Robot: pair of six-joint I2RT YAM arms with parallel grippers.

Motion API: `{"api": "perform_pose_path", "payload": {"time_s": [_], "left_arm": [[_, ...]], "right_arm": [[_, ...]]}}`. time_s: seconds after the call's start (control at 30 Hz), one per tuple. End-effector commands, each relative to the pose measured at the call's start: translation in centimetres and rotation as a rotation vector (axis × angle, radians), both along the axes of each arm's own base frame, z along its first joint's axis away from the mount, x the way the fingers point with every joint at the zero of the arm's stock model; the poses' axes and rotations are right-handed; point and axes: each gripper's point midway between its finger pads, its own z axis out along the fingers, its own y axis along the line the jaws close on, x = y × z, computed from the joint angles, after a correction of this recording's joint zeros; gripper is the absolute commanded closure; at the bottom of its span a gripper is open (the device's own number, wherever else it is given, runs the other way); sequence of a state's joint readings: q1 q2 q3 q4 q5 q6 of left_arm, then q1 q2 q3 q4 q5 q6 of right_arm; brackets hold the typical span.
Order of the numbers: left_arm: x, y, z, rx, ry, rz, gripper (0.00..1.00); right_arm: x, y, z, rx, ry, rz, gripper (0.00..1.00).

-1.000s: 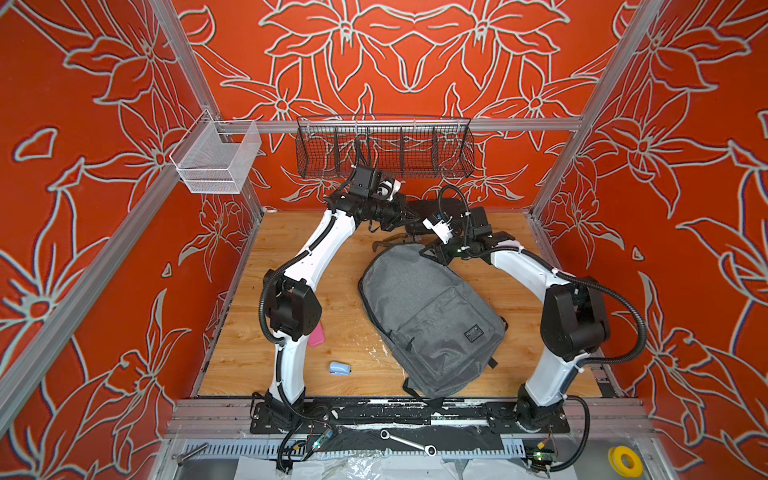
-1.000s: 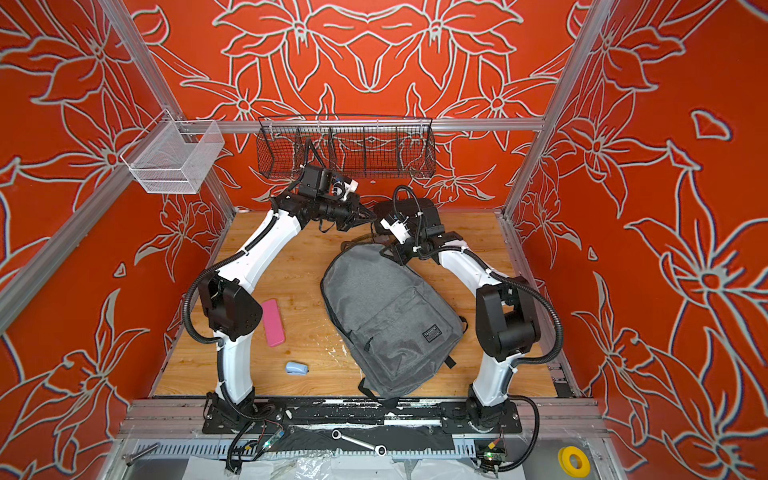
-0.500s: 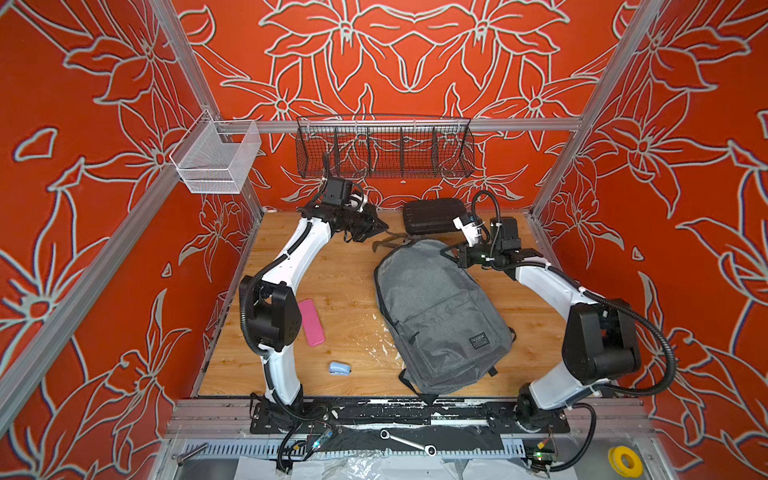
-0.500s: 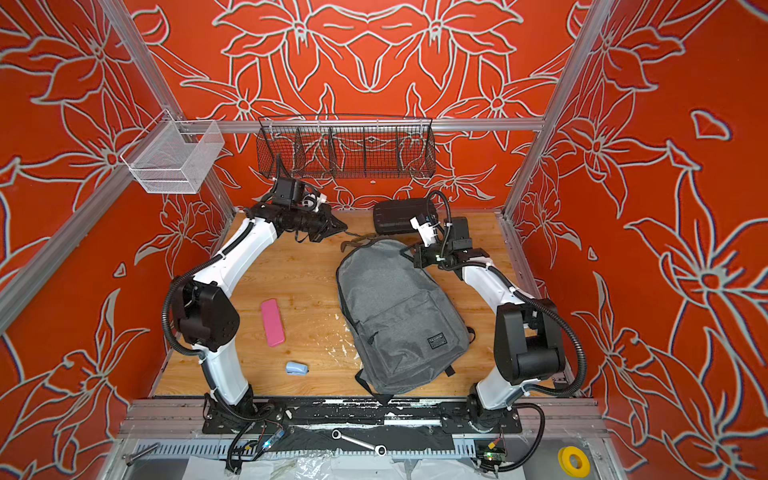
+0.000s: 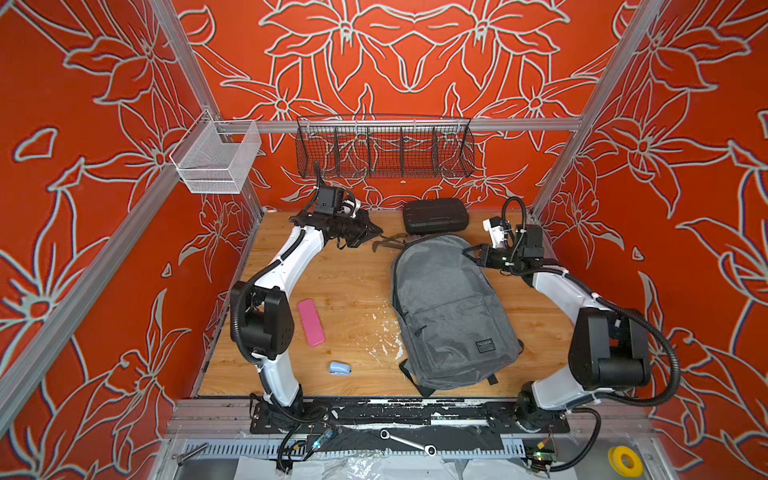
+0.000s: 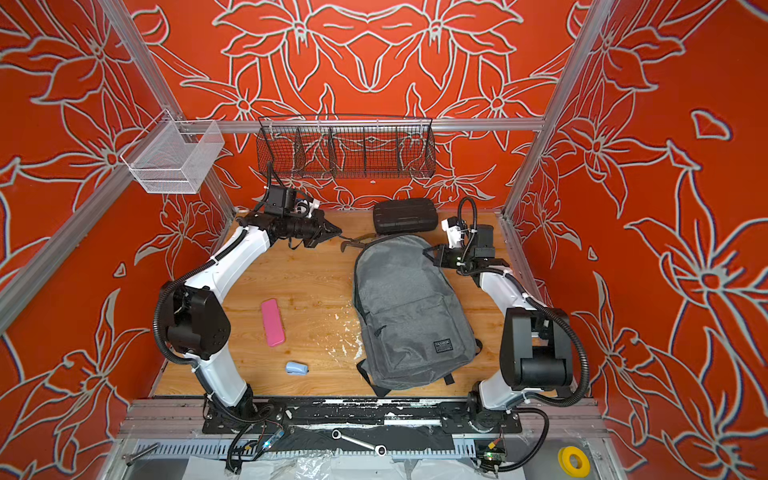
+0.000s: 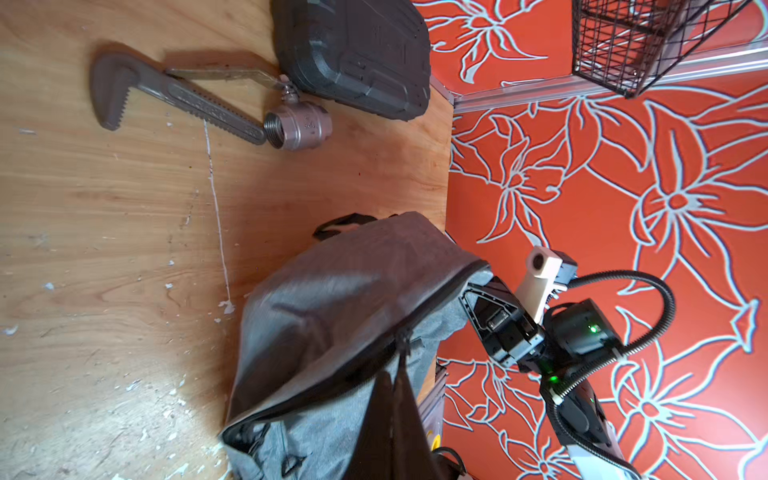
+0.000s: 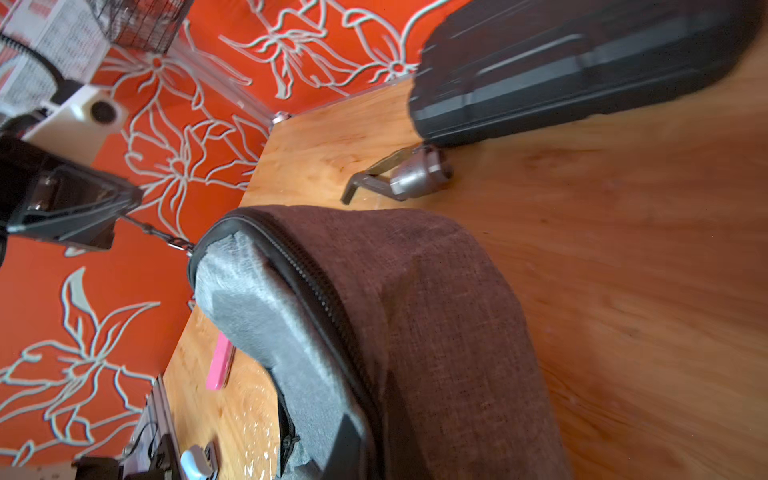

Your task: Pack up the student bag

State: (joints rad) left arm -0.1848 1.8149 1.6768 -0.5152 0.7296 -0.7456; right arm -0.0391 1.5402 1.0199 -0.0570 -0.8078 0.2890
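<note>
The student bag [image 5: 449,307] [image 6: 407,307], a grey backpack, lies flat right of the table's middle, its top toward the back wall. My left gripper [image 5: 379,230] [image 6: 340,230] is at the back, left of the bag's top. It is shut [image 7: 398,374] on the thin zipper pull [image 8: 158,235], which runs taut to the bag's black zipper [image 8: 316,291]. My right gripper [image 5: 468,252] [image 6: 428,253] is shut on the bag's fabric at its top right edge [image 8: 357,449]. The bag's top corner [image 7: 332,291] is raised off the wood.
A black ribbed case [image 5: 434,216] lies against the back wall behind the bag. A pipe wrench [image 7: 174,93] and a metal valve [image 7: 299,126] lie beside it. A pink case [image 5: 311,316] and a small blue object [image 5: 340,368] lie left of the bag. Two wire baskets [image 5: 384,149] [image 5: 216,162] hang above.
Both arms have swung apart, the left one leftward and the right one rightward. The bag has slid right and turned straighter. The black case now shows in full.
</note>
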Motion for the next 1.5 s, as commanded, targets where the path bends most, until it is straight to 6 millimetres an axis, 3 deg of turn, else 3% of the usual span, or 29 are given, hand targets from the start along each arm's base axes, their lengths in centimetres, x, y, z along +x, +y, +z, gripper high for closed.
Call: {"api": "perform_pose_path", "payload": {"time_s": [0.0,0.13,0.27,0.47,0.63,0.8,0.97,1.3,1.4,1.47], "left_arm": [[1.2,-2.2,3.8,-0.047,-0.1,-0.06,1.0],[1.1,-8.4,7.3,-0.096,-0.161,-0.209,1.0],[0.7,-12.2,10.2,-0.143,-0.193,-0.305,1.0],[-0.3,-14.6,13.1,-0.191,-0.254,-0.347,1.0],[-1.1,-14.9,14.6,-0.182,-0.298,-0.338,1.0],[-2.0,-15.2,15.3,-0.167,-0.32,-0.342,1.0],[-2.6,-15.5,15.5,-0.152,-0.333,-0.346,1.0],[-3.2,-16.4,15.8,-0.152,-0.351,-0.357,1.0],[-3.3,-16.6,15.9,-0.153,-0.352,-0.36,1.0],[-3.4,-16.6,15.7,-0.149,-0.348,-0.362,1.0]], "right_arm": [[0.2,-1.7,0.3,-0.026,0.0,-0.074,0.9],[-0.7,-0.9,2.6,-0.157,-0.156,0.021,0.62],[-1.4,0.1,5.2,-0.298,-0.35,0.13,0.49],[-2.3,4.1,8.9,-0.403,-0.688,0.429,0.46],[-0.9,5.2,10.9,-0.457,-0.813,0.548,0.43],[0.4,5.3,10.4,-0.505,-0.778,0.61,0.41],[-0.6,5.6,9.4,-0.477,-0.688,0.747,0.39],[0.4,7.0,6.4,-0.439,-0.57,0.832,0.37],[1.5,7.3,5.3,-0.458,-0.516,0.826,0.46],[2.1,7.5,5.6,-0.444,-0.497,0.799,0.63]]}}
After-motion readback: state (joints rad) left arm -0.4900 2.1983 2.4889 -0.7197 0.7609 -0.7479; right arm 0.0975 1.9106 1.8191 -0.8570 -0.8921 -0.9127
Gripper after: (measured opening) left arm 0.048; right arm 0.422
